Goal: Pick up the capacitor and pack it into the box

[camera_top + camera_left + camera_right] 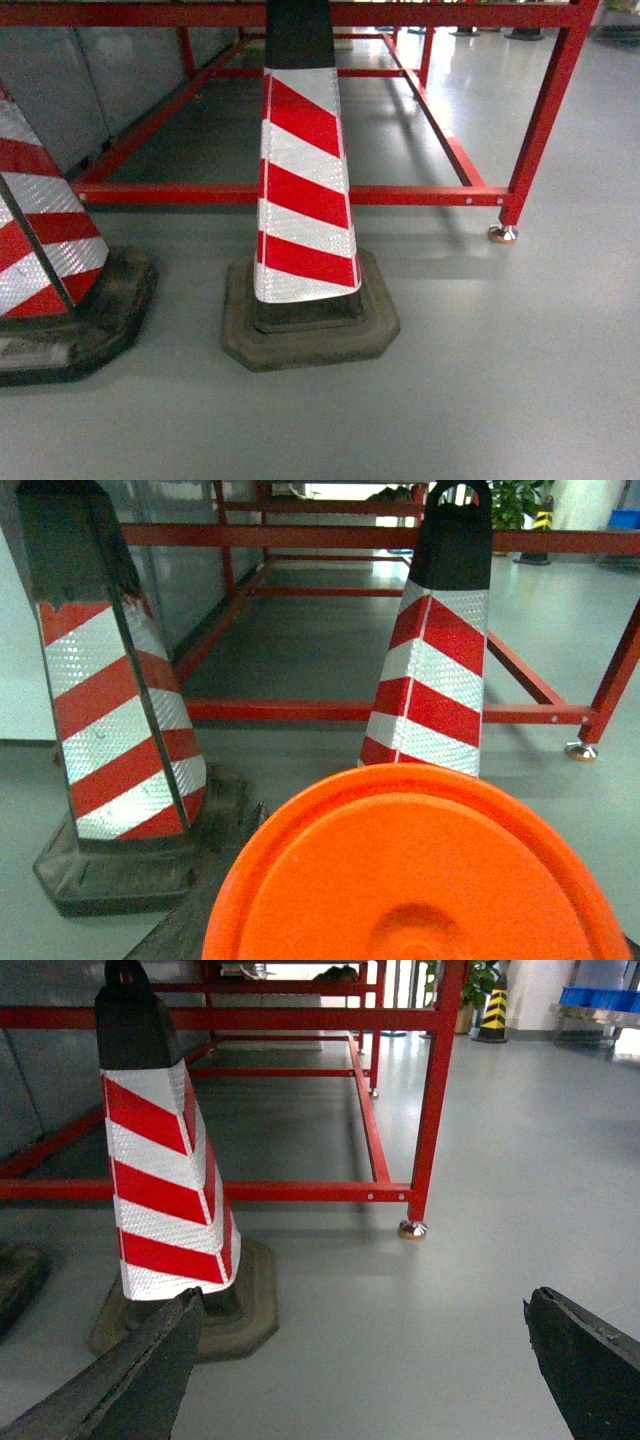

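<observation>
I can find neither the capacitor nor the box in any of my three views, so I can't say which way either lies from the jaws, how its long axis runs, or which arm is nearer. My judgement is that the base has to turn or drive until the work area comes into sight before either arm moves.

What I do have: my right gripper (365, 1360) shows in its wrist view as two dark fingers (130, 1375) at the bottom corners, spread wide with bare floor between them and nothing held. On the left wrist view an orange disc-like shape (420, 875) fills the bottom of the picture; the left jaws stand partly open and most likely hold it.

Further out, a red-and-white striped cone (305, 190) on a dark base stands straight ahead in the head view, a second cone (45, 240) to its left. Behind both runs a red metal frame (400, 195) standing on the grey floor (520, 380).
</observation>
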You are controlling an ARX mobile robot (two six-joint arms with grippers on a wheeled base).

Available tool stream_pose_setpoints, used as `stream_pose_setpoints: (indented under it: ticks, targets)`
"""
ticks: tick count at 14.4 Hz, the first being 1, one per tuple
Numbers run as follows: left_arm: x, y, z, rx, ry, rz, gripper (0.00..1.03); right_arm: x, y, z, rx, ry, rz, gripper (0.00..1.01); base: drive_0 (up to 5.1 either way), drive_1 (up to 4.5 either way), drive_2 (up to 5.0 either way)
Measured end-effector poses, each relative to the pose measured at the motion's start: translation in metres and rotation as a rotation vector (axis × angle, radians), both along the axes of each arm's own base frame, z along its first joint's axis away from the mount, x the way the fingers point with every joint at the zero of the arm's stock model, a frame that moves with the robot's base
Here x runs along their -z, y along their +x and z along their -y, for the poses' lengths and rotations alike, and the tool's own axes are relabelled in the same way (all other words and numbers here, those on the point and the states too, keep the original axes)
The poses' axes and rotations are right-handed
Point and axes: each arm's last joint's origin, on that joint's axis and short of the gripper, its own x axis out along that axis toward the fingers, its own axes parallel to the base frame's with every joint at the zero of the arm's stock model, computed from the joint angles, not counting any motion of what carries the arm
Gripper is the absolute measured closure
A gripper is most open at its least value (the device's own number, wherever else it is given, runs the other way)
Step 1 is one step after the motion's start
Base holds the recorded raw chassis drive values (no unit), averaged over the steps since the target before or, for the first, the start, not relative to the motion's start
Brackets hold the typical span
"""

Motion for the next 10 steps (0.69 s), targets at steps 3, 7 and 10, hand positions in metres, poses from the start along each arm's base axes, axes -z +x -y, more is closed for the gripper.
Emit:
stream_pose_setpoints:
  ticks: [3, 7, 10]
  targets:
    - [0.0, 0.0, 0.0, -0.001, 0.0, 0.0, 0.59, 0.0, 0.0, 0.0, 0.0, 0.0, 0.0, 0.03, 0.0, 3.87, -3.9]
    - [0.0002, 0.0, 0.0, -0.001, 0.0, -0.002, 0.59, 0.0001, 0.0, 0.0, 0.0, 0.0, -0.001, 0.03, 0.0, 3.89, -3.9]
    - [0.0, 0.0, 0.0, -0.001, 0.0, 0.0, 0.59, 0.0001, 0.0, 0.0, 0.0, 0.0, -0.001, 0.03, 0.0, 1.28, -1.3]
